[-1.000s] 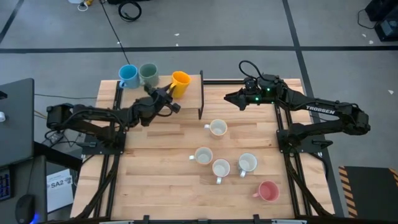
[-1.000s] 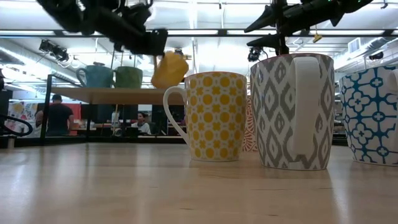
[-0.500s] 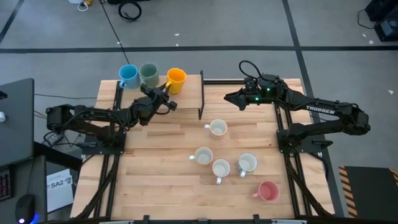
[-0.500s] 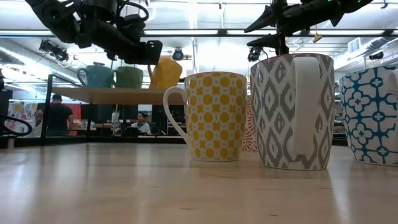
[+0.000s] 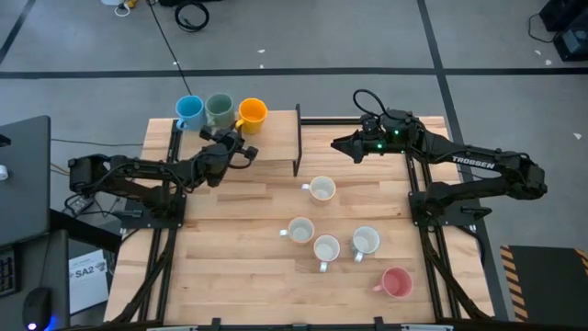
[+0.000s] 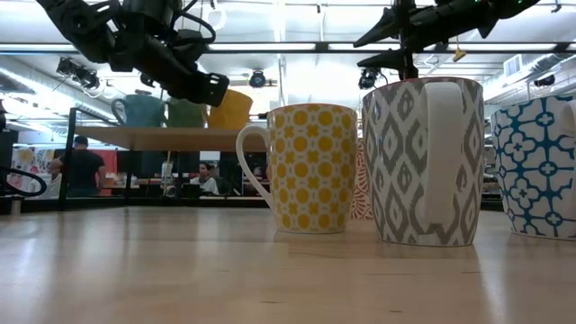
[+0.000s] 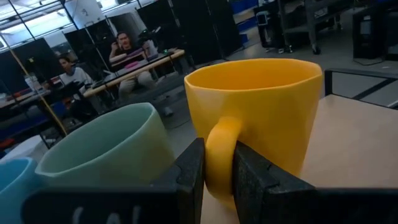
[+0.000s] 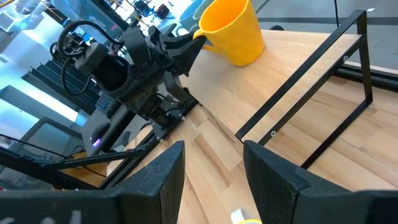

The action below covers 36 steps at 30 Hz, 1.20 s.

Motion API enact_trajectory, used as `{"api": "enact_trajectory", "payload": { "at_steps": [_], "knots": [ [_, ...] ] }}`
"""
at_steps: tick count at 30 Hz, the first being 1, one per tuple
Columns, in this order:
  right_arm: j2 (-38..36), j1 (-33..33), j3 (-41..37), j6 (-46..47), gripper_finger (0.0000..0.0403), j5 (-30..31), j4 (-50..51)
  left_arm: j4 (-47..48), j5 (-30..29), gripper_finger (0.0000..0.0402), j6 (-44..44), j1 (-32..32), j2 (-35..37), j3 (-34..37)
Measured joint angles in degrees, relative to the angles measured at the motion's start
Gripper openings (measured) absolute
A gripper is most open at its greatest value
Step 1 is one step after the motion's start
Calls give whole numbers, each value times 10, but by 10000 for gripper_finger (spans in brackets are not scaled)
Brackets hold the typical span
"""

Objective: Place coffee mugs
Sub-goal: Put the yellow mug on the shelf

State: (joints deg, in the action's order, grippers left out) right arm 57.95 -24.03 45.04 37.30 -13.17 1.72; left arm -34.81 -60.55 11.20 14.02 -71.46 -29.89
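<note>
Three coffee mugs stand in a row on the raised wooden shelf point(image 5: 276, 119) at the table's far left: blue point(image 5: 189, 111), dark green point(image 5: 219, 109) and orange-yellow point(image 5: 252, 112). The orange-yellow mug point(image 7: 261, 118) is upright beside the green one point(image 7: 106, 149). My left gripper point(image 5: 241, 140) is shut on its handle. My right gripper point(image 5: 335, 144) hovers open and empty above the table's far middle, its fingers point(image 8: 168, 174) spread apart. Several white mugs point(image 5: 322, 189) and a pink mug point(image 5: 396, 282) stand on the tabletop. My left gripper pinches the orange-yellow mug's handle point(image 7: 219, 146) between its two fingers, one finger point(image 7: 189, 171) on each flat side of the loop. The fingers come level from the table's near-left side. The mug is upright, its base point(image 6: 232, 124) at the shelf top.
A black metal frame point(image 5: 297, 142) stands upright at the shelf's right end, between the two grippers. In the low view the patterned mugs point(image 6: 310, 166) point(image 6: 423, 162) stand close in front. Bare wood lies along the table's near left. People sit in the room behind.
My left gripper has carried the orange-yellow mug down and toward the table's far-left, next to the green mug. The mug, tilted before, now stands upright at the shelf top. The gripper has stayed shut on the handle.
</note>
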Motion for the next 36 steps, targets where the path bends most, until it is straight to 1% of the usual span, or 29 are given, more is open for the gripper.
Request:
{"api": "enact_trajectory", "payload": {
  "at_steps": [15,20,23,31,36],
  "knots": [
    [0,0,0,0,169,0,0,-1,2,66,-1,0,0,0],
    [0,0,0,0,169,0,0,1,4,68,-34,0,0,0],
    [0,0,0,0,169,0,0,1,4,79,-41,0,0,0],
    [0,0,0,0,169,0,0,1,4,132,-42,1,0,0],
    [0,0,0,0,169,0,0,9,5,147,-42,11,0,0]
  ]
}}
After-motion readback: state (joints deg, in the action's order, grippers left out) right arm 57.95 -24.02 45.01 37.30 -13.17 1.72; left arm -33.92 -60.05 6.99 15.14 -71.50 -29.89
